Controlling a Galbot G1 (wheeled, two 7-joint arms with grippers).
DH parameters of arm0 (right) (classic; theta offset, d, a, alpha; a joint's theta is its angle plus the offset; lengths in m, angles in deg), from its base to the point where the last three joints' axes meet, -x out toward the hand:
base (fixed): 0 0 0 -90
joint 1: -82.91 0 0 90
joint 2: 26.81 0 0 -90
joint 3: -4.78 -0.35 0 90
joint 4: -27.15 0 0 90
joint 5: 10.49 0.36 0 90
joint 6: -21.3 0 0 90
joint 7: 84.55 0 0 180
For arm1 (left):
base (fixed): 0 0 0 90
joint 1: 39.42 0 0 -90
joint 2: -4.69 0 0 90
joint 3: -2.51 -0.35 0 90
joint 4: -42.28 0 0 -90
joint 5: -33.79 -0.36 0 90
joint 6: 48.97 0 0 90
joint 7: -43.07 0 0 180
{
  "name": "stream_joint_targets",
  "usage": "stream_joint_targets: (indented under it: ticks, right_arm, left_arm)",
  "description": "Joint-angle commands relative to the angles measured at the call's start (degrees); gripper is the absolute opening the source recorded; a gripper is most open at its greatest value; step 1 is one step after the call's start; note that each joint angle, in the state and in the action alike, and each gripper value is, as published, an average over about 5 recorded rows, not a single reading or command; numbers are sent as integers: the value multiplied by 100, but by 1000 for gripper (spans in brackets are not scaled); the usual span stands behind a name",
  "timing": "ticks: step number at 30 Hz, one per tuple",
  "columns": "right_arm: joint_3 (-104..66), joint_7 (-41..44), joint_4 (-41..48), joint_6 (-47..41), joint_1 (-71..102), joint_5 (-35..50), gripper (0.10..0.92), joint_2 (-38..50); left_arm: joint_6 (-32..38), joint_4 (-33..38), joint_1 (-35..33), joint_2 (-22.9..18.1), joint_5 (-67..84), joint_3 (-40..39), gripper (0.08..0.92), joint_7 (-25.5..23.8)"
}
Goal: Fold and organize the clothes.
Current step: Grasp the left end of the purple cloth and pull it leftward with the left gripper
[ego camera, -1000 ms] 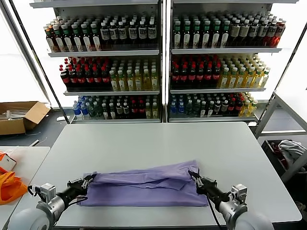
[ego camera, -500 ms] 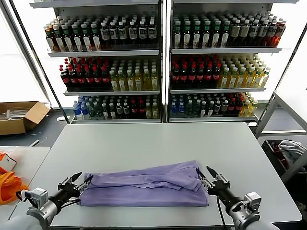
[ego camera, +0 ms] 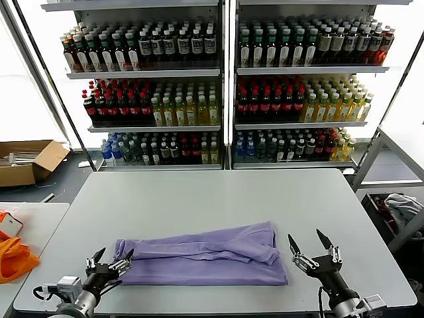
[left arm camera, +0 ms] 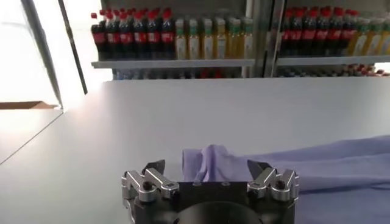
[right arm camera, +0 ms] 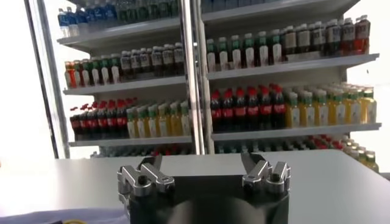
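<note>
Both hands open, only right withdrawn | T-shirt [ego camera: 202,261] folded on table [ego camera: 199,199]

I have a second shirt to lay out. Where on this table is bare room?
The grey table is bare between the folded lavender cotton T-shirt and the far edge. Small patches remain at both ends. The near edge is crowded: the open left gripper and open right gripper flank the shirt.
</note>
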Motion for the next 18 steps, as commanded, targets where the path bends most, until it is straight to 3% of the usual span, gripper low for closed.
stream_joint_targets:
  ticks: [1,5,18]
  right_arm:
    - [-182,115,-10,522,365,-47,823,-126]
    - [-196,115,-58,515,384,69,823,-120]
    - [-161,43,-150,384,262,195,823,-84]
  left_arm:
    - [-281,-99,94,-514,52,-299,822,819]
    - [-340,-89,58,-544,59,-315,776,829]
    - [-201,-45,-85,-763,-252,-309,401,438]
